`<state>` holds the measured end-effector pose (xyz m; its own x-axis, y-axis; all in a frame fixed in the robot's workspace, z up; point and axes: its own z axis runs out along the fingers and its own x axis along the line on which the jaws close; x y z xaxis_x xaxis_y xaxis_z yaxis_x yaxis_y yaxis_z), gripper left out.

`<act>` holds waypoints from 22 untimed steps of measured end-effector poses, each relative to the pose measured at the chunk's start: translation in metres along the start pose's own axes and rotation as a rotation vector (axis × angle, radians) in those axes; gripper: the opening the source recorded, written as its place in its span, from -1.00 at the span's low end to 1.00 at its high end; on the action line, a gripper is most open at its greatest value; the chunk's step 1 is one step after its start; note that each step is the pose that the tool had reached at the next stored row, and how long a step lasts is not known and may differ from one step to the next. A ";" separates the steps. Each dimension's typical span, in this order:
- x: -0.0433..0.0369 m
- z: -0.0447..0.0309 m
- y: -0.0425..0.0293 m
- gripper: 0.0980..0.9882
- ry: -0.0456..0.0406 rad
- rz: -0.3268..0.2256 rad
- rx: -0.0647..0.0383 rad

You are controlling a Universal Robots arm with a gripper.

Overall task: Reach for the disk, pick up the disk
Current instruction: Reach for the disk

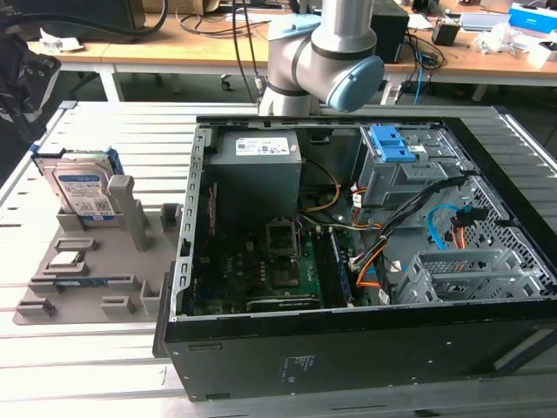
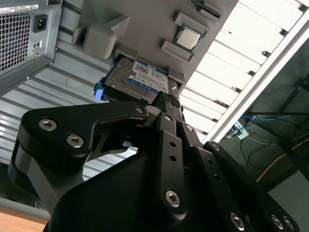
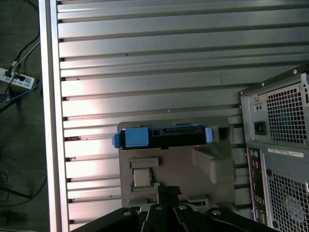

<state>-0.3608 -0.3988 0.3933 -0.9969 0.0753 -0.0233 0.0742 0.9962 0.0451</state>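
Note:
The disk point(image 1: 83, 187) is a silver hard drive with a white-and-blue label and blue edging. It leans upright in a slot at the back of a grey holder point(image 1: 96, 270) on the exterior view's left. In the first wrist view the disk point(image 3: 161, 137) appears edge-on, and in the second wrist view the disk point(image 2: 137, 79) shows its label. My black gripper point(image 3: 163, 191) is shut with nothing in it and hangs well apart from the disk. In the second wrist view the gripper point(image 2: 166, 99) points toward the disk's edge.
A small square silver chip point(image 1: 67, 259) lies in the holder in front of the disk. An open computer case point(image 1: 348, 331) full of cables and boards stands on the slatted metal table point(image 1: 87, 348), close beside the holder. The arm's joints point(image 1: 322, 52) rise behind the case.

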 end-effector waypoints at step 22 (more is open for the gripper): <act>0.0405 -0.0011 -0.0029 -0.98 0.0000 0.000 0.000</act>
<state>-0.4014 -0.3987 0.3933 -0.9969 0.0753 -0.0233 0.0742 0.9962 0.0451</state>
